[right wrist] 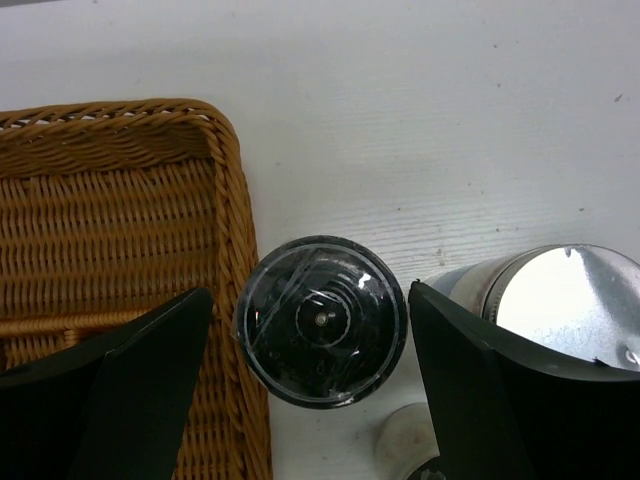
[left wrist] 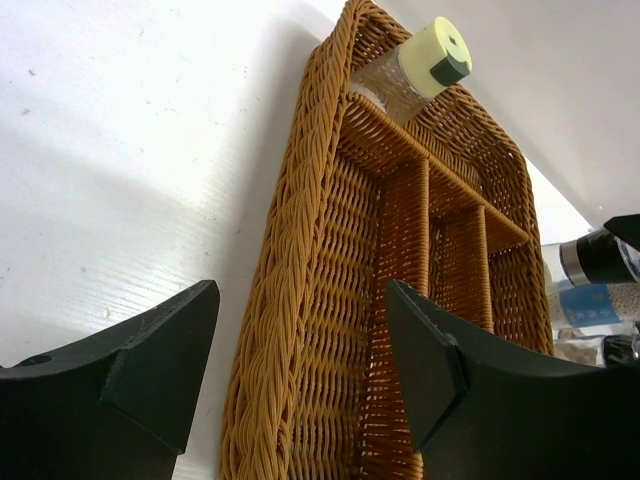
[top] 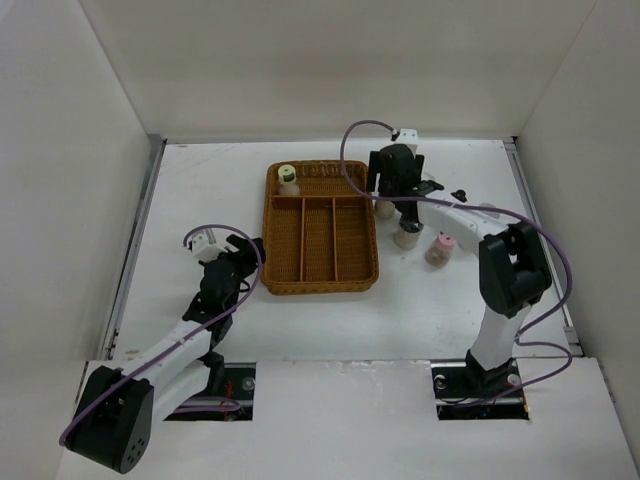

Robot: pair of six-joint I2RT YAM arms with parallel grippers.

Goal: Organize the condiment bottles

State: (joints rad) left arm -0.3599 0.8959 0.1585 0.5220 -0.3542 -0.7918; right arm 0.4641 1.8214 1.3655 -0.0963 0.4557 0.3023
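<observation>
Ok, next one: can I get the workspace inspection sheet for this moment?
Surface: white table, lightly speckled.
Job's things: yellow-green-lidded jar standing in the far compartment of the wicker tray; black-lidded jar and silver-lidded jar on the table just right of the tray; pink-lidded jar also outside it.
Clutter: nothing seen.
Hands: left hand open at the tray's left rim, holding nothing; right hand open, a finger on either side of the black-lidded jar.
Cables: purple cable looped over each arm.
Surroundings: white walls on three sides.
</observation>
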